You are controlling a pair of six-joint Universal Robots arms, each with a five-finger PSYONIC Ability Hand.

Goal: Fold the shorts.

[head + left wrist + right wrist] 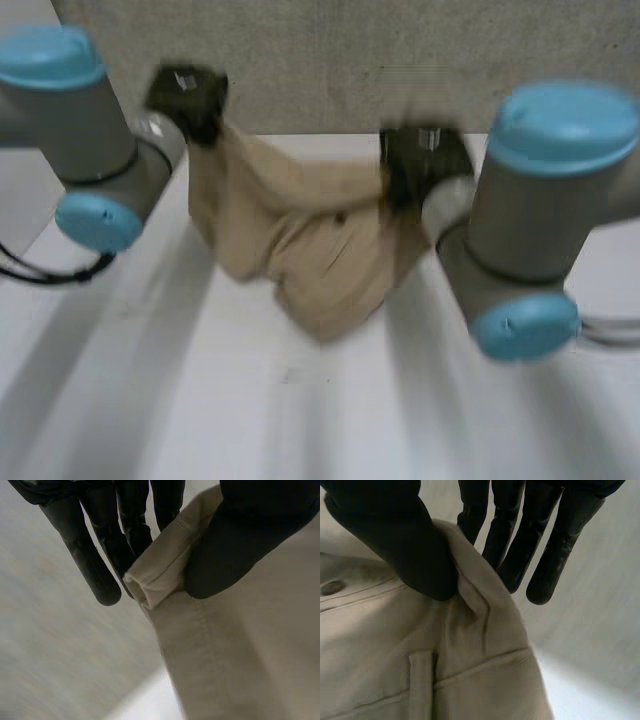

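Head view: white table [300,420] lies under the tan shorts [290,235]. Left arm [80,130] stands at the shorts' left side, right arm [530,220] at their right. Shorts hang stretched btwn both hands, sagging in the middle toward the table; can't tell if the low fold touches it. Left hand [190,95] is at the shorts' upper left corner; in left wrist view its thumb and fingers [92,565] pinch a hemmed corner. Right hand [415,170] is at the upper right corner, thumb pressing the waistband vs. its fingers [550,555]. Small button [332,587] sits on the shorts near that thumb.
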